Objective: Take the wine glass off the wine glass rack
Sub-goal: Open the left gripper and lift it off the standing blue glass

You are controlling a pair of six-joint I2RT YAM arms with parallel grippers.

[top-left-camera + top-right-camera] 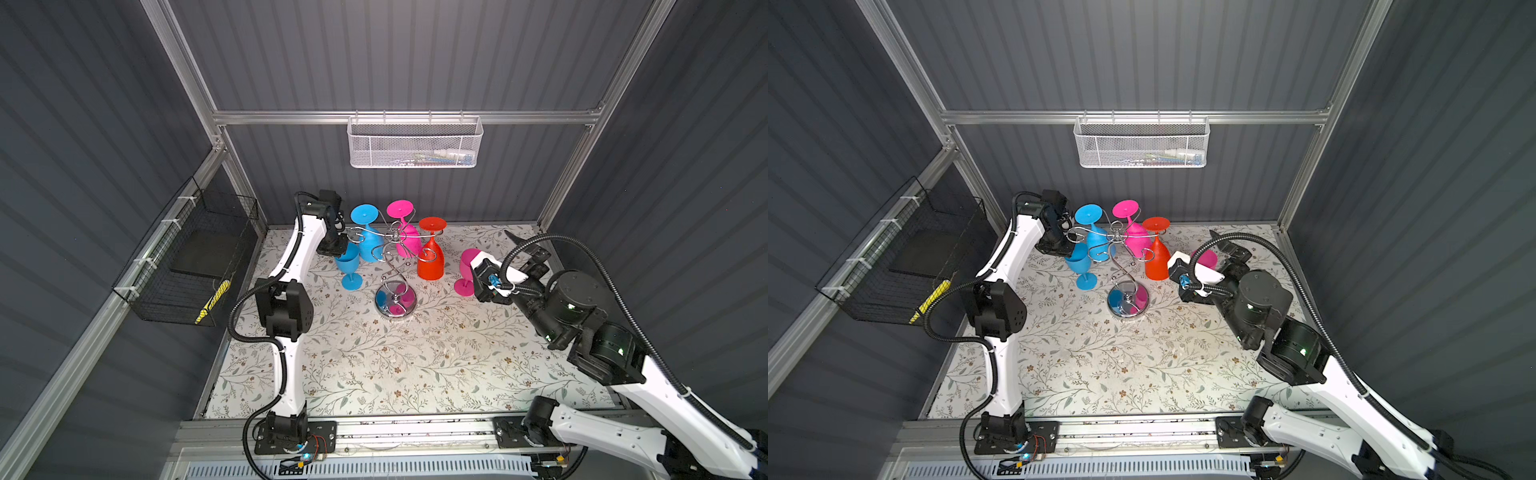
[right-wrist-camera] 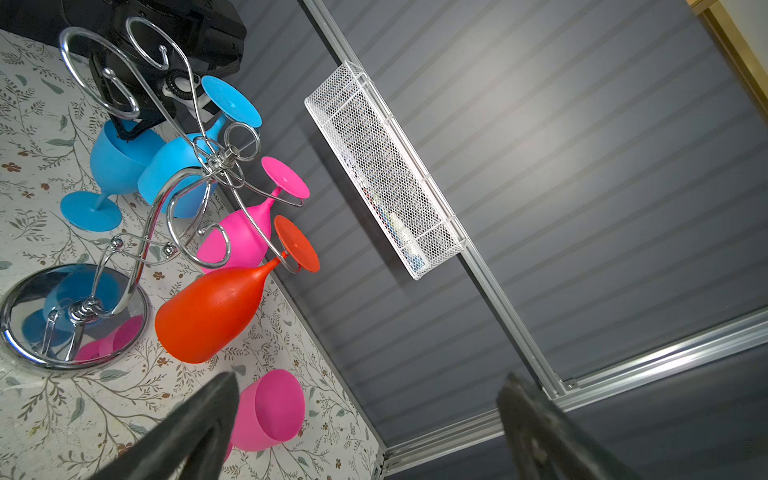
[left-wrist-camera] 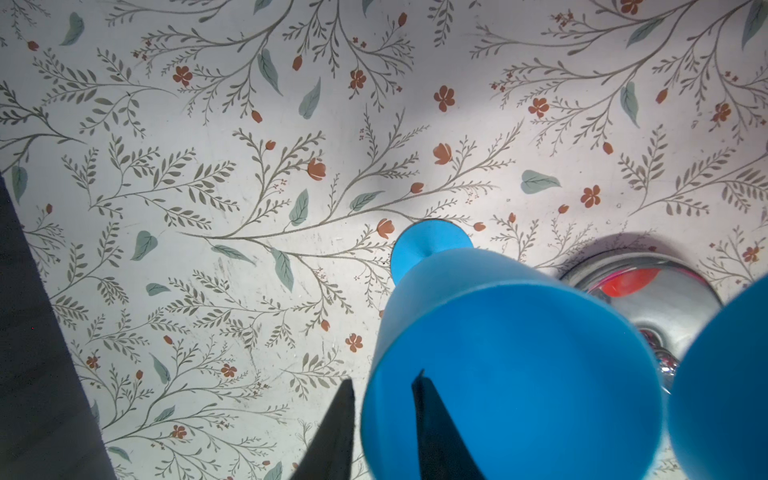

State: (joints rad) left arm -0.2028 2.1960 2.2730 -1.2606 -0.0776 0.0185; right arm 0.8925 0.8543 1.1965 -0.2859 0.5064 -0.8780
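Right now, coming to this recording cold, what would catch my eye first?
The chrome wine glass rack at the back of the floral table, with blue, pink and red glasses hanging upside down from it. A second blue glass stands upright left of the rack, the left pincer straddling its rim. A second pink glass stands on the right by the open right pincer.

Dark grey ribbed walls (image 1: 415, 54) in aluminium framing (image 1: 399, 117) enclose a floral-patterned desk (image 1: 415, 365); a white mesh basket (image 1: 415, 143) hangs behind.
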